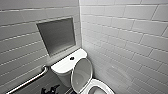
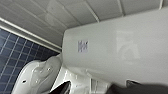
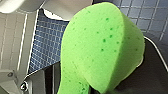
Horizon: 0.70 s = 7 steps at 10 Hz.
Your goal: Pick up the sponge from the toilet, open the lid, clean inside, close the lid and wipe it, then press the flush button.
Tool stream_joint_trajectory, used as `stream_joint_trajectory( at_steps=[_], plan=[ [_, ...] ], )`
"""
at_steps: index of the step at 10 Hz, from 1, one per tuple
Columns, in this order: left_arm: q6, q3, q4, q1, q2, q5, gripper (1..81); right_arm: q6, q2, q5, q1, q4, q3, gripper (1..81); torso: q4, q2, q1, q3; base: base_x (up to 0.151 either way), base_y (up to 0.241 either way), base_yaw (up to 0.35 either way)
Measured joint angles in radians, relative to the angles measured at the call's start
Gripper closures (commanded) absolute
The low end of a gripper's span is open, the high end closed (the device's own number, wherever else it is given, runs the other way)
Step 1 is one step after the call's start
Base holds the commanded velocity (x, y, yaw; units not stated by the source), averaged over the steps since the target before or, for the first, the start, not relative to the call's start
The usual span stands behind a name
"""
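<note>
The toilet [image 1: 64, 76] stood in a corner of white tiled walls, and its tank served to place everything else. The flush button [image 1: 72, 58] sat as a small dark dot in the middle of the tank's flat top. The lid [image 1: 82, 73] was raised, standing nearly upright just in front of the tank with its hollow inner face turned away from it. Beyond the lid, further from the tank, part of the open seat ring [image 1: 101, 87] could be seen. A grey recess [image 1: 57, 35] was set in the wall above the tank, and a metal grab bar [image 1: 30, 80] ran along the wall beside the tank.

The sponge [image 3: 100, 47] was not on the tank. It sat in the right gripper [image 3: 97, 88], bright green with darker flecks, bent over into a curved fold that rose from the pinch and bulged close to the wrist camera. The gripper was closed narrowly on its lower edge. Blue floor tiles [image 3: 48, 47] lay beyond it.

The left gripper [image 2: 117, 89] was low beside the tank, looking up at the tank's smooth white side, where a small pale label [image 2: 82, 46] was stuck. Whether this gripper was wide or narrow could not be told.
</note>
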Motion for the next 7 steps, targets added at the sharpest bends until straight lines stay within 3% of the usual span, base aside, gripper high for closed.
stream_joint_trajectory(
  at_steps=[2,4,7],
  plan=[
    [0.000,0.041,0.192,0.056,0.003,0.033,1.0,0.000,0.000,0.000,0.000,0.000,0.000,81.1,0.000,0.000,0.000,0.000,0.000,0.000,0.000],
    [0.000,0.046,0.455,0.085,-0.032,0.086,1.0,0.000,0.000,0.000,0.001,0.000,0.000,81.1,0.000,0.000,0.000,0.000,0.000,0.000,0.000],
    [0.000,0.122,0.904,0.207,-0.009,0.295,1.0,-0.005,0.000,0.000,0.002,-0.001,-0.008,81.1,0.000,0.000,0.000,0.001,0.000,0.000,0.000]
  ],
)
